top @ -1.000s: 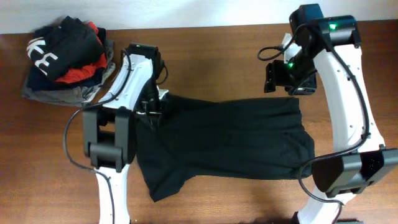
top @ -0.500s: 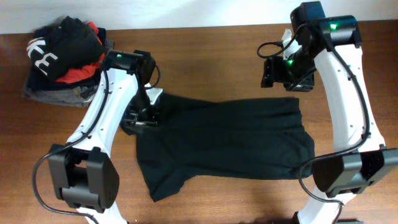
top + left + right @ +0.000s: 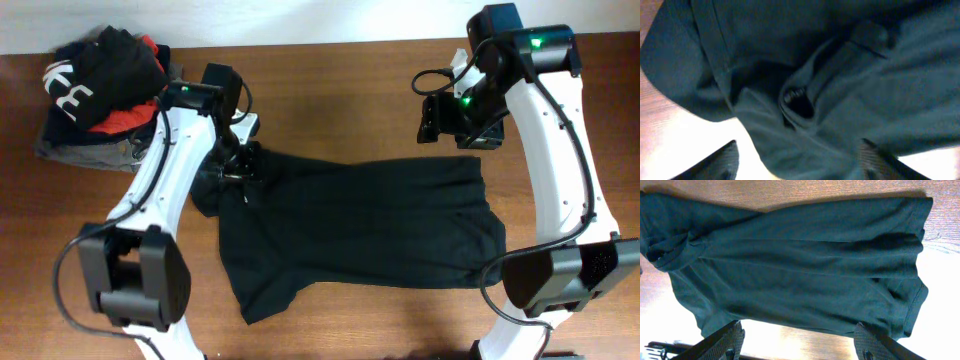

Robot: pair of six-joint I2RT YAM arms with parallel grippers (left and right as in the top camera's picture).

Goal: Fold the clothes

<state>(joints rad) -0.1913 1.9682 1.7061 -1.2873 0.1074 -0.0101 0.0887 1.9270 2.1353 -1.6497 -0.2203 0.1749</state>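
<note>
Left end effector (image 3: 797,160) spread, low over black top (image 3: 370,225); right end effector (image 3: 797,342) spread, raised.

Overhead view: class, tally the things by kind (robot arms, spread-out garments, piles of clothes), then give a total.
Robot arms: 2 (left arm, right arm)
Black top, spread out: 1
Pile of clothes: 1
Total: 4

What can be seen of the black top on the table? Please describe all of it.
The black top is soft, matte fabric, lying flat and lengthwise across the wooden table, with shallow creases. Its left end is bunched into folds, and one part sticks out toward the front left. No logo shows. The left gripper, open, hangs over the bunched end; contact is unclear. The right gripper is apart from it.
</note>
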